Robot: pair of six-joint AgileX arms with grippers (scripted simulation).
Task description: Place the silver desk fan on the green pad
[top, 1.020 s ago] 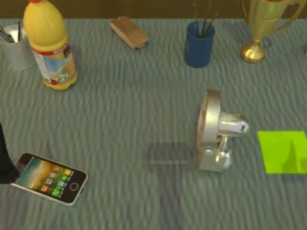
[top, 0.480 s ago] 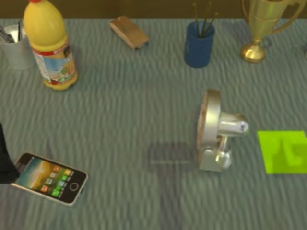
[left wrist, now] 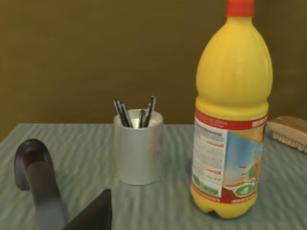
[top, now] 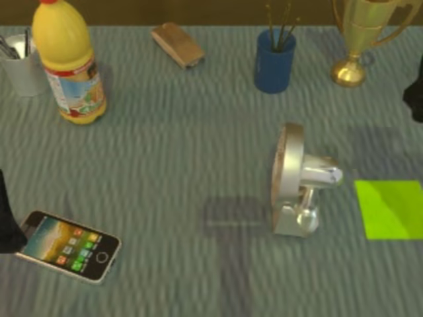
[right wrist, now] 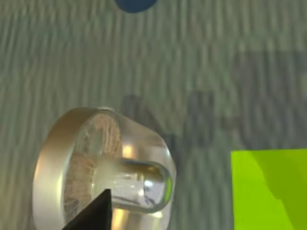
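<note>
The silver desk fan (top: pixel 299 186) stands right of centre on the cloth, its cage facing left and its chrome motor housing pointing right. The green pad (top: pixel 390 209) lies flat a little to the fan's right, apart from it, reaching the picture's right edge. My right gripper (top: pixel 416 92) shows as a dark shape at the right edge, up behind the pad and well above the cloth, open and holding nothing. In the right wrist view the fan (right wrist: pixel 103 167) sits below one dark fingertip (right wrist: pixel 96 215), with the pad (right wrist: pixel 268 189) beside it. My left gripper (top: pixel 5 221) is parked at the left edge, open.
A phone (top: pixel 69 246) lies by the left arm. Along the back stand a white pen cup (top: pixel 21 66), a yellow bottle (top: pixel 69 63), a wooden brush (top: pixel 177 43), a blue pen cup (top: pixel 274 61) and a gold trophy (top: pixel 360 39).
The right arm has come into the top view at the right edge. Its shadow now falls on the cloth above the green pad. The fan has not moved.
</note>
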